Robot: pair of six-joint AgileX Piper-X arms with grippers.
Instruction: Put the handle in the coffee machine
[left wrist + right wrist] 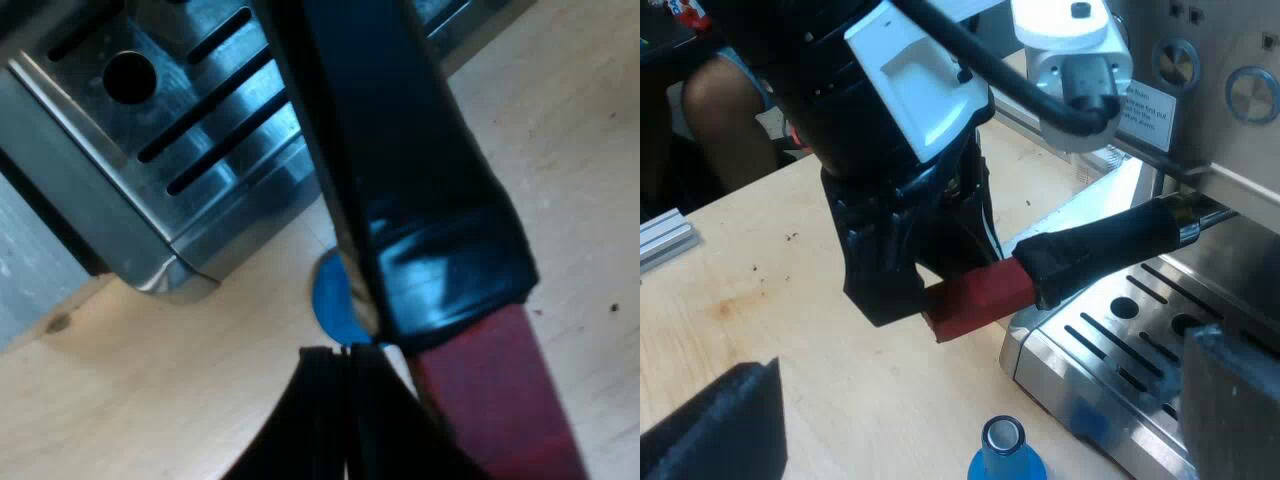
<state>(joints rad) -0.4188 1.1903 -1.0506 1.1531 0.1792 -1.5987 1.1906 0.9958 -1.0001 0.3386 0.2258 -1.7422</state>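
The left claw (915,280) is shut and empty beside the red end (975,295) of the handle (1100,245). The handle is level above the drip tray (1120,340), its metal end reaching the coffee machine's (1200,60) front; whether it is locked in cannot be told. The right claw (970,400) is spread wide and grips nothing, hanging above the wooden surface (770,280) near a blue tamper (1005,450) that stands just beside the tray. A person's leg (725,110) shows beyond the surface.

Wooden table (770,290) — espresso machine (1120,340), tamper (1005,450) (blue) on it.
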